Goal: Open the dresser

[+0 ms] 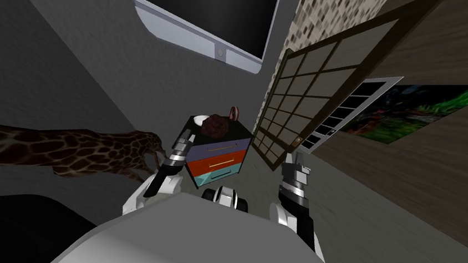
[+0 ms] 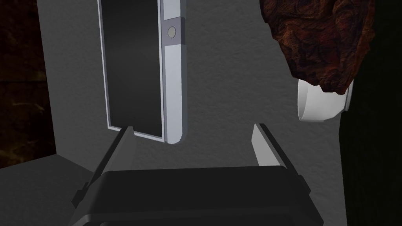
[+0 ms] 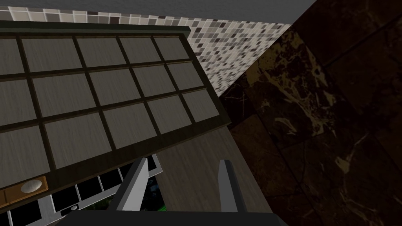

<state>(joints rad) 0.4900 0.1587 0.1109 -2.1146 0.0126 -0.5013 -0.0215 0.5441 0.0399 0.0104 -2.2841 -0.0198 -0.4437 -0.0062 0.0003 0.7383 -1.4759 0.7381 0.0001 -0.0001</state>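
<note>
Left gripper point(image 2: 194, 144) hangs released at the left edge of the dresser point(image 1: 219, 161) — right gripper point(image 3: 181, 181), also released, near the door point(image 1: 309, 97)

Wall screen point(image 1: 204, 0), gridded door point(image 1: 310, 92), green pic point(image 1: 425, 108), giraffe-pattern obj. point(image 1: 57, 147), brown lump point(image 2: 318, 39), white bowl point(image 2: 320, 106).

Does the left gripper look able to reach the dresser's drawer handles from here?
Probably not yet: the left gripper, open, points past the dresser at the wall; the handles sit on its front.
</note>
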